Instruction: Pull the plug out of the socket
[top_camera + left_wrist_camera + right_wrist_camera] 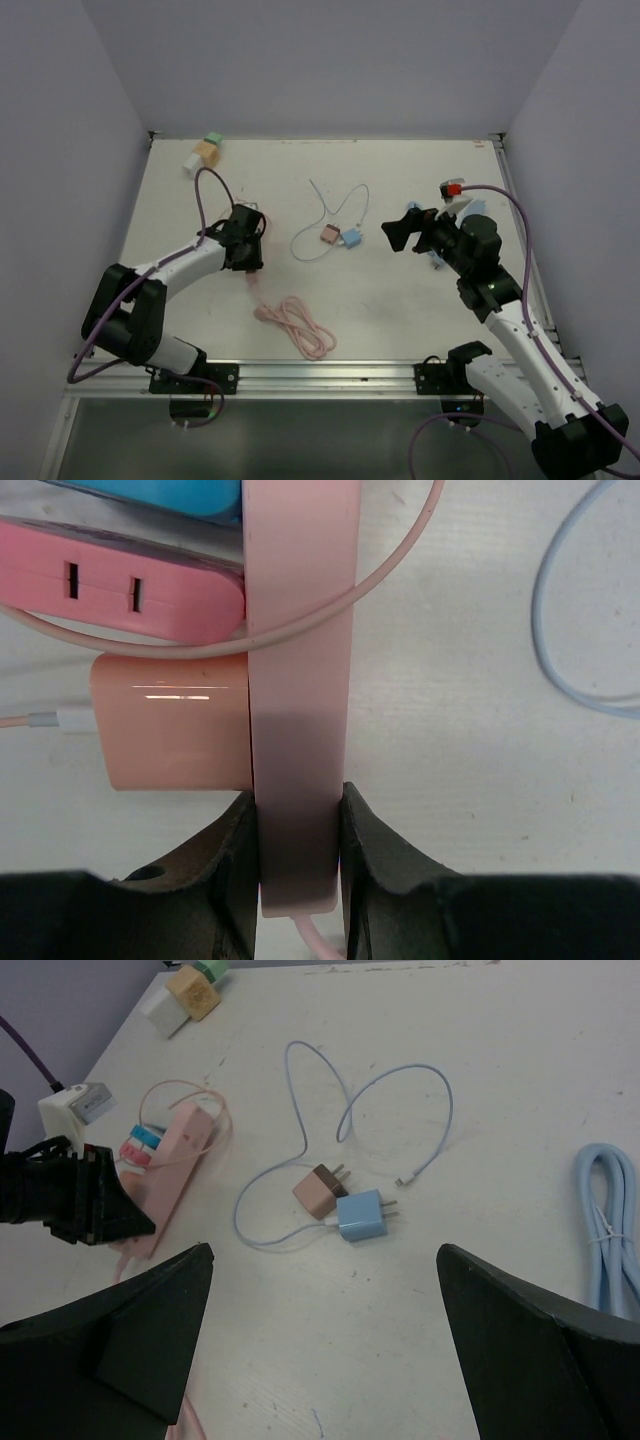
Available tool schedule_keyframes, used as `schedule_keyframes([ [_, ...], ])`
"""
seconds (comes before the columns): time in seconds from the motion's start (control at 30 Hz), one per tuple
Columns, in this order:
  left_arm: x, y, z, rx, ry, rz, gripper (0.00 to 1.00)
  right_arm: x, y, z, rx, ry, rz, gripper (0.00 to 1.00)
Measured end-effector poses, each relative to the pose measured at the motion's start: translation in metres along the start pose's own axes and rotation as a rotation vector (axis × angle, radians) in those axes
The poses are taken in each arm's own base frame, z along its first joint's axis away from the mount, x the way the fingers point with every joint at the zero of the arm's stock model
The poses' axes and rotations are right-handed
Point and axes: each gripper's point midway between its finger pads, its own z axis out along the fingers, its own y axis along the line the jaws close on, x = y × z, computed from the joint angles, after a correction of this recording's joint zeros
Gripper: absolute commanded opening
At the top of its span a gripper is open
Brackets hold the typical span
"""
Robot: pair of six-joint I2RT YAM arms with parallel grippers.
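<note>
Left gripper (298, 818) clamped on long pink plastic power strip (300, 660), glossy peach plug (170, 725) against its side, right gripper (322, 1260) spread wide, empty.

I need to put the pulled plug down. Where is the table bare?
Bare: far side between blocks and right arm; near side between pink coil and right arm. Crowded: around the strip in the left pincer, and the chargers.

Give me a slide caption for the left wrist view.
Left gripper, jaws shut on the pink power strip; a peach plug butts against its side.
</note>
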Motion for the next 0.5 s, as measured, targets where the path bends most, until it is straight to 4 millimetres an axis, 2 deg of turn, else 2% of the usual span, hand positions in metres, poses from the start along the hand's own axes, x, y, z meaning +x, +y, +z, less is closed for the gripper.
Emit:
schedule_keyframes([
  [0.1, 0.017, -0.012, -0.008, 0.012, 0.004, -0.007, 0.06, 0.005, 0.002, 0.003, -0.014, 0.019, 0.001, 0.97],
  [0.3, 0.041, -0.053, -0.016, 0.075, 0.018, 0.001, 0.16, 0.018, 0.005, 0.010, -0.042, 0.075, 0.007, 0.97],
  [0.4, 0.049, -0.073, -0.016, 0.092, 0.030, 0.019, 0.26, 0.024, 0.007, 0.013, -0.055, 0.099, 0.003, 0.97],
  [0.47, 0.050, -0.084, -0.016, 0.104, 0.032, 0.032, 0.37, 0.029, 0.009, 0.015, -0.066, 0.117, -0.001, 0.97],
  [0.5, 0.051, -0.090, -0.016, 0.112, 0.032, 0.039, 0.49, 0.032, 0.010, 0.016, -0.071, 0.129, -0.004, 0.97],
])
